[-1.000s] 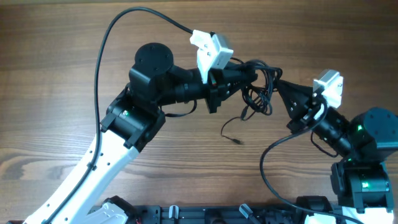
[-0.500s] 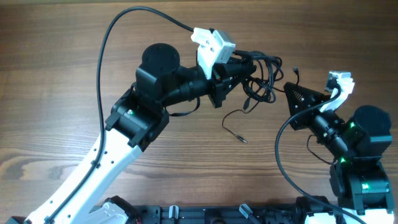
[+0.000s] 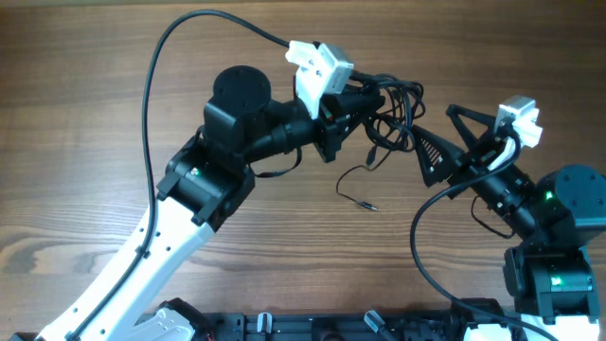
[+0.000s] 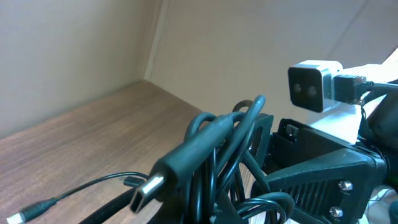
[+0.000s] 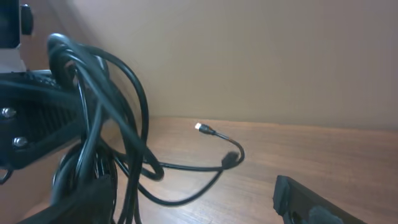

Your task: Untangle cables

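Note:
The cables [image 3: 398, 106] are a bunch of thin black cords hanging tangled above the table, and my left gripper [image 3: 369, 102] is shut on them. One loose strand [image 3: 352, 189] hangs above the table and ends in a small plug. In the left wrist view the cables [image 4: 217, 140] fill the jaws, and a flat silver plug [image 4: 148, 188] sticks out to the left. My right gripper [image 3: 437, 134] stands open just right of the bunch. In the right wrist view the cables [image 5: 109, 124] hang by its left finger, with nothing between the fingers [image 5: 308, 202].
The thick black cable of the left arm [image 3: 151, 85] arcs over the table's left side. The left arm body [image 3: 227, 133] lies across the middle. The right arm base [image 3: 559, 246] sits at the lower right. A thin cord end [image 5: 200, 127] hangs above the wood.
My right gripper has gone from shut to open and has stayed about where it was. The left gripper still holds the cables, shifted only slightly.

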